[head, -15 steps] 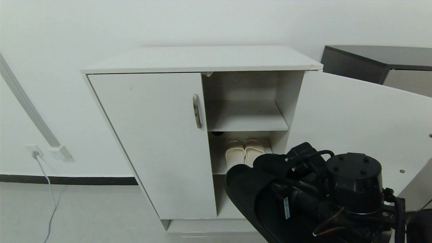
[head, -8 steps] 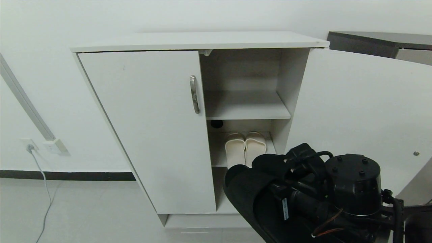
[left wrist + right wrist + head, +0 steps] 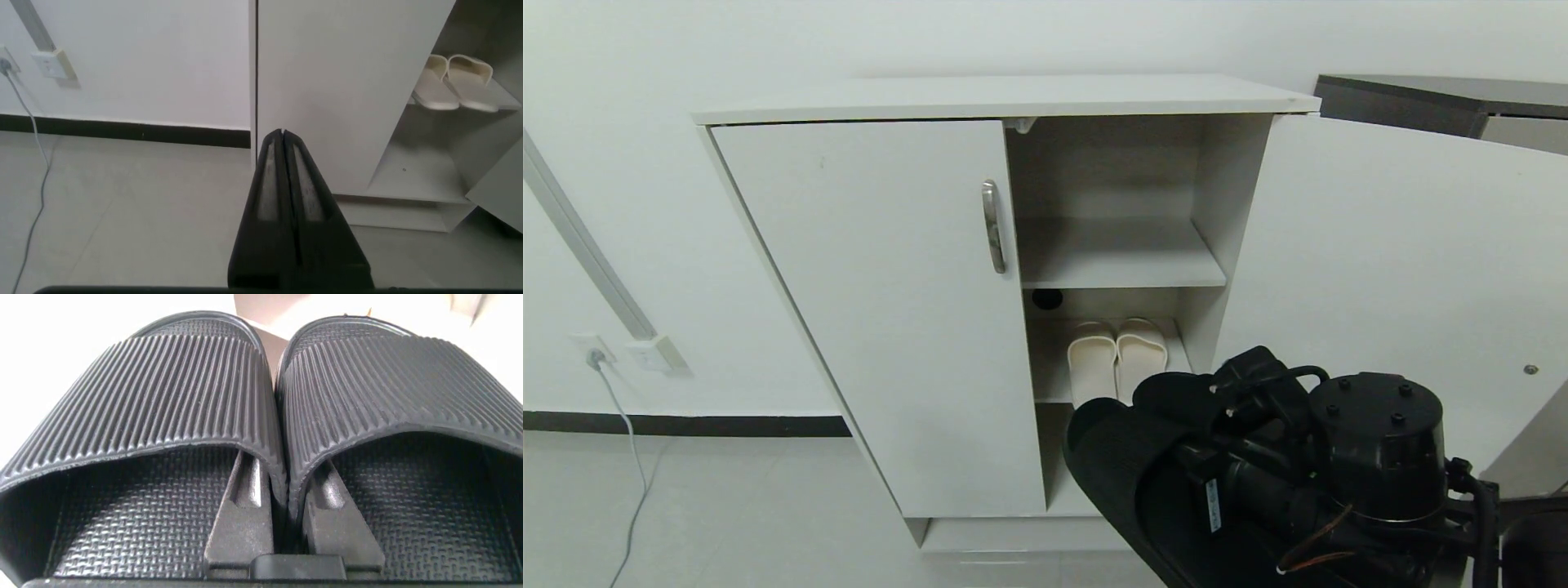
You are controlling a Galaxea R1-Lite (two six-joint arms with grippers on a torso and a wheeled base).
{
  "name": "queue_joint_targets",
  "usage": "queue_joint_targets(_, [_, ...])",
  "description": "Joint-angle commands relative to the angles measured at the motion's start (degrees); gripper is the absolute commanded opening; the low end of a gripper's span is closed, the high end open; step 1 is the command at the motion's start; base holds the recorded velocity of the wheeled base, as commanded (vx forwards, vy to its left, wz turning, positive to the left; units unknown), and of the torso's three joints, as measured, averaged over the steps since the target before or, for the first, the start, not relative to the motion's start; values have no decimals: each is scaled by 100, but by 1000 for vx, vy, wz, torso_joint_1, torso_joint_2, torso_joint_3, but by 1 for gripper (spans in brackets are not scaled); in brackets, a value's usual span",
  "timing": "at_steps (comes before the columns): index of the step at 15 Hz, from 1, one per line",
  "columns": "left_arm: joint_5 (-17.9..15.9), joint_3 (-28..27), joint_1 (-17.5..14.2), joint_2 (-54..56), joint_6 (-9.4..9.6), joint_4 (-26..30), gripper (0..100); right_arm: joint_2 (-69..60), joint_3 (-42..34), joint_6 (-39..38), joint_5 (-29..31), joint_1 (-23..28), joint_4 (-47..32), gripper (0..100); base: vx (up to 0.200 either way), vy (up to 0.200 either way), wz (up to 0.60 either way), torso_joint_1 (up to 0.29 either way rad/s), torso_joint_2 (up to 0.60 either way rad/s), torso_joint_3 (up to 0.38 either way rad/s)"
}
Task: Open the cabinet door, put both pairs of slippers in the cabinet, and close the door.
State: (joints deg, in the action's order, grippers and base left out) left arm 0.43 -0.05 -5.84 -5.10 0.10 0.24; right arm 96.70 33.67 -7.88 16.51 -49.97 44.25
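Holding a pair of black moulded rubbery slippers in the right gripper, fingers clenched on the two inner side walls, soles side by side. Judging by the look: light, springy and bendable, nothing fragile. Showing ribbed straps and a pebbled footbed, so probably good friction and little risk of slipping. Pinching both inner walls at once looks like the sensible hold, since it keeps the pair as one piece; expect some sag at the free toe ends. Seen from the head, hanging low in front of the open right half of the cabinet, apart from it and not yet inside.

Carrying nothing in the left gripper, fingers pressed flat together, above the pale tiled floor before the closed side.

Farther on, facing a white flat-panelled laminate cabinet, smooth and matt, square-edged. Left door shut, with a slim brushed-metal bar handle; right door swung wide. Inside, a pair of cream moulded slippers side by side on the middle shelf, toes inward, under a bare upper shelf. Below them, a bottom compartment, seemingly the nearest free spot.
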Motion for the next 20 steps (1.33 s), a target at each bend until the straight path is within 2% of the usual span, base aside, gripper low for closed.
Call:
queue_joint_targets(1, [1, -4, -5, 0, -1, 2, 0, 165, 17, 40, 2, -4, 84, 0, 0, 0, 0, 0, 0, 0])
queue_joint_targets(2, [1, -4, 4, 0, -1, 2, 0, 385, 34, 84, 116, -22, 338, 0, 0, 0, 0, 0, 0, 0])
queue_joint_targets(3, [10, -4, 4, 0, -10, 2, 0, 737, 105, 102, 494, -110, 646, 0, 0, 0, 0, 0, 0, 0])
queue_joint_targets(4, [1, -4, -5, 0, -1, 2, 0, 1176, 483, 49, 1030, -189, 839, 0, 0, 0, 0, 0, 0, 0])
queue_joint_targets(6, [1, -4, -5, 0, -1, 2, 0, 1879, 1309, -232, 1680, -250, 734, 0, 0, 0, 0, 0, 0, 0])
queue_joint_targets(8, [1, -4, -5, 0, -1, 2, 0, 2037, 2029, -504, 2032, -329, -57, 0, 0, 0, 0, 0, 0, 0])
queue_joint_targets(10, [1, 5, -5, 0, -1, 2, 0, 1941, 3119, -1076, 2709, -400, -1630, 0, 0, 0, 0, 0, 0, 0])
queue_joint_targets(11, [1, -4, -5, 0, 8, 2, 0, 1879, 3515, -1208, 2964, -400, -2175, 0, 0, 0, 0, 0, 0, 0])
queue_joint_targets(13, [10, 5, -5, 0, -1, 2, 0, 1756, 4148, -1225, 3113, -391, -2782, 0, 0, 0, 0, 0, 0, 0])
queue_joint_targets(15, [10, -4, -5, 0, 8, 2, 0, 1703, 4578, -1014, 3139, -347, -2870, 0, 0, 0, 0, 0, 0, 0])
queue_joint_targets(20, [10, 5, -5, 0, 8, 2, 0, 1721, 4824, -698, 3139, -197, -2834, 0, 0, 0, 0, 0, 0, 0])
